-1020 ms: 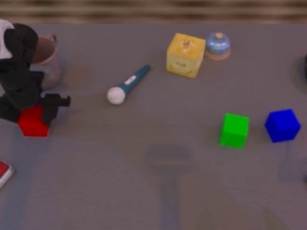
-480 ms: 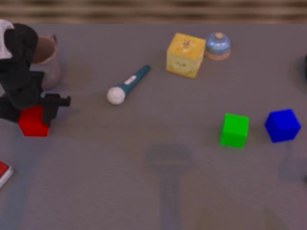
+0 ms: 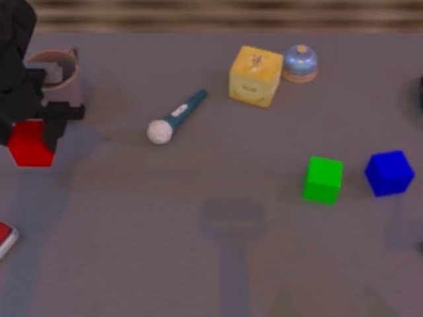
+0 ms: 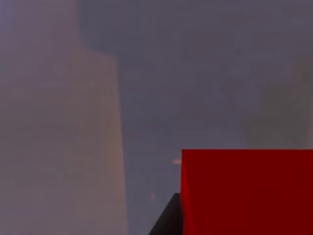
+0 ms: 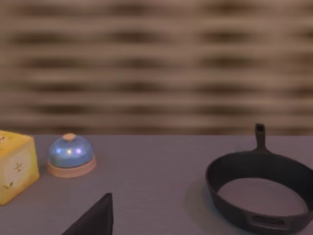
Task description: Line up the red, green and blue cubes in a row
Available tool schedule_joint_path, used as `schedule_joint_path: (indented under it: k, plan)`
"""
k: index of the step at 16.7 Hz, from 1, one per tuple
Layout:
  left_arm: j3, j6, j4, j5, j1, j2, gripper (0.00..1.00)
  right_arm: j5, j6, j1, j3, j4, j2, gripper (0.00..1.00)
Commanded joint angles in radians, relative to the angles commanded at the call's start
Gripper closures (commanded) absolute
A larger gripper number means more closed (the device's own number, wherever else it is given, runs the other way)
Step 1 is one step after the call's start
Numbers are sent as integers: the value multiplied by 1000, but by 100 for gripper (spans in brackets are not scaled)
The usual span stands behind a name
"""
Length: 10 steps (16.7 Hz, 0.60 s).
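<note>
Left gripper [image 3: 34,132] is at the far left of the tabletop [image 3: 198,264], jaws closed on the red cube [image 3: 28,146]. From the top view the cube looks lifted clear of the surface, and the left wrist view shows it filling the lower corner with a dark finger [image 4: 166,220] against its side. It sits just in front of the mug [image 3: 63,79], so I judge the step in hand to be carrying red over to the other two.

To do it well:
- hold height until clear of the mug and microphone [image 3: 175,119]
- travel right across the bare front half of the tabletop
- set red down left of the green cube [image 3: 323,179], on the line that green and the blue cube [image 3: 389,172] already make, with a gap like theirs
- square the faces before release; drop low so it doesn't bounce or roll

Green and blue sit near each other at right, apart, roughly level.

Right gripper: only a dark tip shows in its wrist view, can't tell the jaw state. That arm is parked off the right edge.

Count, near to far:
- 1 red-and-white thing cut off at the front left edge, unclear what
- 3 small cubes: 1 red, 1 green, 1 blue
- 1 microphone
- 1 mug
- 1 yellow cube [image 3: 255,74]
- 1 bell [image 3: 300,63]
- 1 frying pan [image 5: 261,191], seen in the right wrist view
</note>
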Motion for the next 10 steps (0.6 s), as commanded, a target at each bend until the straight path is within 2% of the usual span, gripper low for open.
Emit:
schedule_joint_path:
  k: [6, 8, 10]
  plan:
    - [8, -1, -14, -1, -6, -9, 100, 0, 0, 0, 0, 0, 0, 0]
    - [3, -36, -16, -2, -42, -15, 100, 0, 0, 0, 0, 0, 0, 0]
    - [-12, -111, -19, -4, -113, -31, 100, 0, 0, 0, 0, 0, 0, 0]
